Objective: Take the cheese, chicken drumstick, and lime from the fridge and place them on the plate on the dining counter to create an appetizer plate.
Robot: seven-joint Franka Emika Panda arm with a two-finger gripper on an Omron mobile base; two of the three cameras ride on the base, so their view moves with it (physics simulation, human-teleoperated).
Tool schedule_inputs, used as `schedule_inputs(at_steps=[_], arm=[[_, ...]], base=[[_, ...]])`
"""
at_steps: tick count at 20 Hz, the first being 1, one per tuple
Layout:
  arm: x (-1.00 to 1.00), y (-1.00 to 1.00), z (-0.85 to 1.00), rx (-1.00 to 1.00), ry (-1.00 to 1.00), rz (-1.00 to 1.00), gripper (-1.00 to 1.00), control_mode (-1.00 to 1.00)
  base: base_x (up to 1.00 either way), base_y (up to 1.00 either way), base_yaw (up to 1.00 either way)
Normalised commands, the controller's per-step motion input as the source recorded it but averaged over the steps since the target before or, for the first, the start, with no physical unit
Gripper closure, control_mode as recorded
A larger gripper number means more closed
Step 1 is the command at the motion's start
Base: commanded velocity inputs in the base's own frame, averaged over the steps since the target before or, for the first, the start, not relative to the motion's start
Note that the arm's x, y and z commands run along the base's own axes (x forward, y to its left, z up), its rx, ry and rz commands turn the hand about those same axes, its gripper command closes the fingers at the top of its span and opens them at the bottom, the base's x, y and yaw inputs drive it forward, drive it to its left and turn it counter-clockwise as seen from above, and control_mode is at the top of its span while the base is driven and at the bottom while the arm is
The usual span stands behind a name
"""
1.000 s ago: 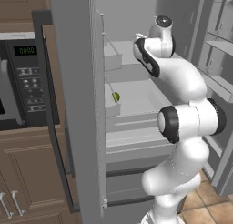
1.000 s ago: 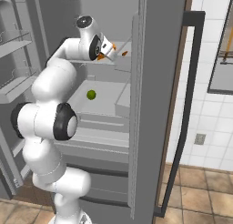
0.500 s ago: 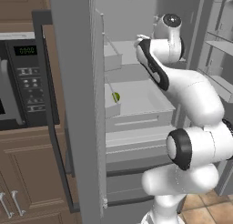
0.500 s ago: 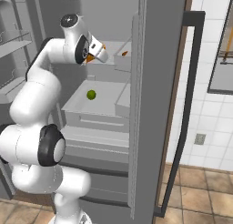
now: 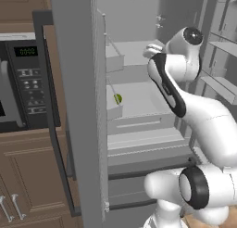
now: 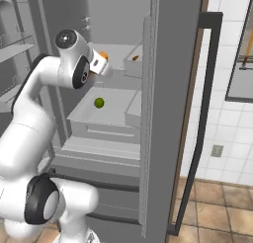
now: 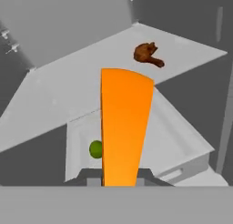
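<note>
While my hand [image 6: 102,64] stays closed on the cheese [image 7: 124,123], wedge pointing straight ahead, I log the chicken drumstick [image 7: 147,53] beyond on the fridge [image 6: 163,89] upper shelf, the lime [image 7: 96,149] below.

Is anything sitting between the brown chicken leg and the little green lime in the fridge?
Yes, the orange cheese wedge in my gripper. In the hand view, the reddish-brown chicken drumstick lies on the upper shelf and the yellow-green lime on the shelf below.
</note>
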Motion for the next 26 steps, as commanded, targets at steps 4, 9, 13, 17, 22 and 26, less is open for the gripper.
schedule_inputs(at_steps=[4, 9, 13, 17, 22, 26], arm=[[-0.65, 0.00, 0.06, 0.00, -0.08, 0.05, 1.00, 1.00], [0.00, 0.00, 0.00, 0.00, 0.00, 0.00, 1.00, 1.00], [0.00, 0.00, 0.00, 0.00, 0.00, 0.00, 1.00, 1.00], [0.00, 0.00, 0.00, 0.00, 0.00, 0.00, 1.00, 1.00], [0.00, 0.00, 0.00, 0.00, 0.00, 0.00, 1.00, 1.00], [0.00, 0.00, 0.00, 0.00, 0.00, 0.00, 1.00, 1.00]], base=[[-0.22, 0.00, 0.02], [-0.91, 0.00, 0.06], [-1.00, 0.00, 0.05], [-0.99, 0.00, 0.17], [-0.97, 0.00, 0.37], [-0.96, 0.03, 0.54]])
